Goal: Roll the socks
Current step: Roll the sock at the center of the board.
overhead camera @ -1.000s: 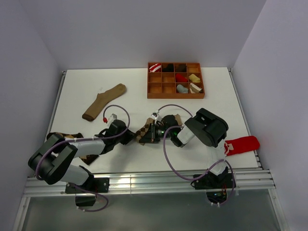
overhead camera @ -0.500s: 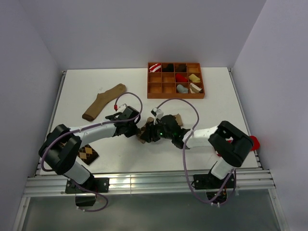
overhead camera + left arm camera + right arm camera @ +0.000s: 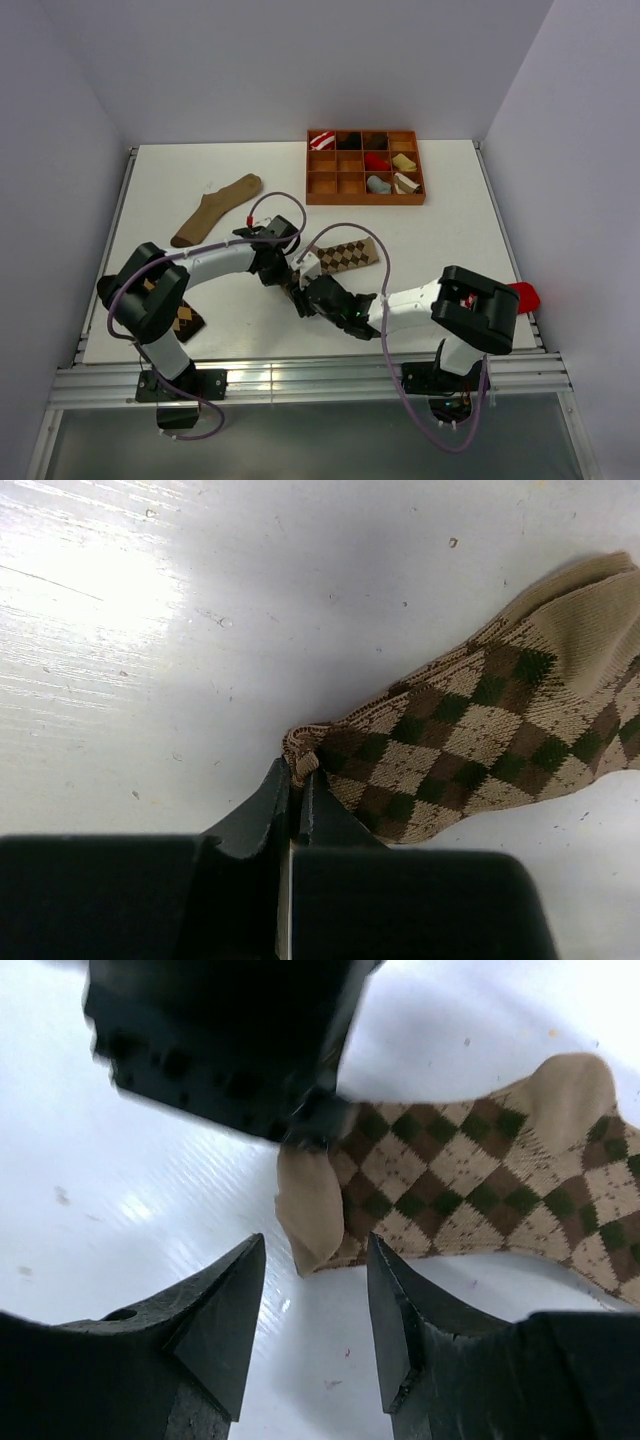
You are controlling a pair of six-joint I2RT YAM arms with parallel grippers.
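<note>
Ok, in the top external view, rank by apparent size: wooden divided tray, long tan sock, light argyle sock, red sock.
1. Brown wooden compartment tray
2. Long plain tan fabric sock
3. Light brown diamond-patterned fabric sock
4. Red fabric sock, partly hidden by the right arm, so unsure

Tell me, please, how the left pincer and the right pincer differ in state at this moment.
The left pincer is shut, pinching the bunched end of the lighter argyle sock; the right pincer stands open and holds nothing. The left pincer touches the fabric; whether the right pincer touches it cannot be told, though that end lies at the mouth of its gap. Both hang low over the white table at the same sock end.
</note>
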